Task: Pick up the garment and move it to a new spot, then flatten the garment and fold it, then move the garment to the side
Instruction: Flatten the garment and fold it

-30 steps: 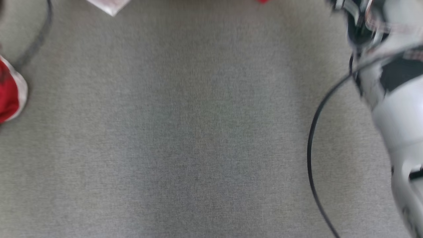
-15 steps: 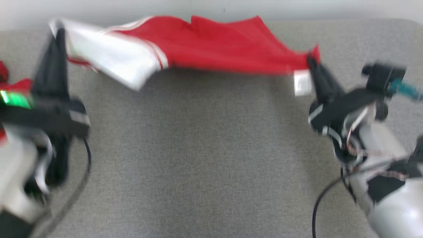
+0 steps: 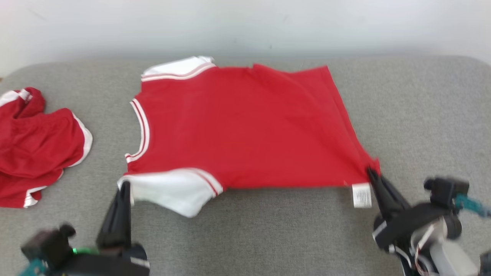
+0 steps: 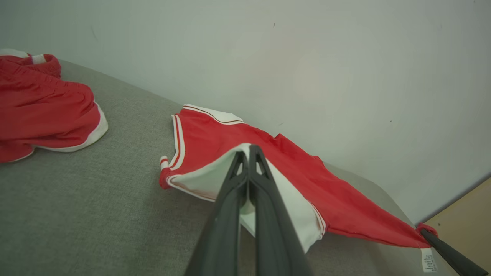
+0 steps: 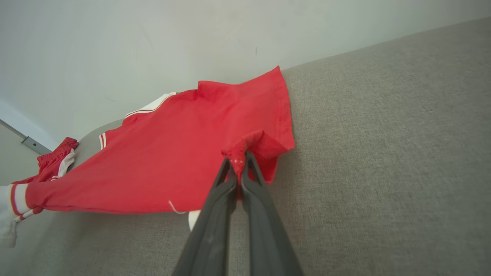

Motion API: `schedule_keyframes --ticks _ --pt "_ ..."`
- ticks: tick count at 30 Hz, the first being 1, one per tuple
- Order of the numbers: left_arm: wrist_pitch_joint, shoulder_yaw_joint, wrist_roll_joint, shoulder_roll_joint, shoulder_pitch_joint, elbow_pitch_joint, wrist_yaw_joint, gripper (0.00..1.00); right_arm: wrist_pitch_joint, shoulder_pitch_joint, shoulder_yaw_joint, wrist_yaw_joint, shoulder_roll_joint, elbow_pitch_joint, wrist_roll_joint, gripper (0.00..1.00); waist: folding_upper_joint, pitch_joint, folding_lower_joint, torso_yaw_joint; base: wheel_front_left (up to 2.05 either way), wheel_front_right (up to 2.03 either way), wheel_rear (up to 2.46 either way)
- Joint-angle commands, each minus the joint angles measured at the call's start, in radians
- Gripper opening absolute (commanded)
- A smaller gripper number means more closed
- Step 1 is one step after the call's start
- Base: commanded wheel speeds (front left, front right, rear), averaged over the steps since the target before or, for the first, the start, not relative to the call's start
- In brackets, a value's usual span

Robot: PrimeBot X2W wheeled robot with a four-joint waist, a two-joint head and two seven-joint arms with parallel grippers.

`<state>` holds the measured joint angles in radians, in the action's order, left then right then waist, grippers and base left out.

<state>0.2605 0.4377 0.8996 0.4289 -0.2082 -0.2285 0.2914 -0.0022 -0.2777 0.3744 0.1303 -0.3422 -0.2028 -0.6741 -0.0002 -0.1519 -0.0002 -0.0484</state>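
The red short-sleeved shirt with white sleeves (image 3: 245,126) lies spread on the grey fabric cushion (image 3: 268,237). The left gripper (image 3: 124,187) is closed on its near white sleeve. The right gripper (image 3: 371,171) is clamped on the near hem corner.

You have the garment (image 3: 245,126) spread along the padded surface's (image 3: 422,115) back edge, with a second garment (image 3: 34,145) well apart at its left edge.

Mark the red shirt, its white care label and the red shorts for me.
red shirt (image 3: 245,126), head view, middle of the red body.
care label (image 3: 361,195), head view, centre of the white tag.
red shorts (image 3: 34,145), head view, middle of the red fabric.
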Motion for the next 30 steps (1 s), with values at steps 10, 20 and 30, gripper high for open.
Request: schedule_keyframes --ticks 10,20,30 --pt "0.004 -0.069 -0.055 -0.153 0.253 0.064 -0.079 0.0 0.045 0.262 -0.136 0.001 0.051 0.093 0.072 0.0 0.0002 0.083 0.0002 0.039 0.0 0.0 0.0" --pt "0.004 -0.108 -0.099 -0.227 0.404 0.115 -0.131 0.0 0.127 0.423 -0.212 0.001 0.109 0.168 0.138 0.0 0.0002 0.104 0.0002 0.062 0.0 0.0 0.0" --pt "0.004 -0.131 -0.13 -0.244 0.374 0.139 -0.17 0.0 0.149 0.422 -0.259 0.001 0.153 0.213 0.175 0.0 0.0002 0.087 0.0002 0.05 0.0 0.0 0.0"
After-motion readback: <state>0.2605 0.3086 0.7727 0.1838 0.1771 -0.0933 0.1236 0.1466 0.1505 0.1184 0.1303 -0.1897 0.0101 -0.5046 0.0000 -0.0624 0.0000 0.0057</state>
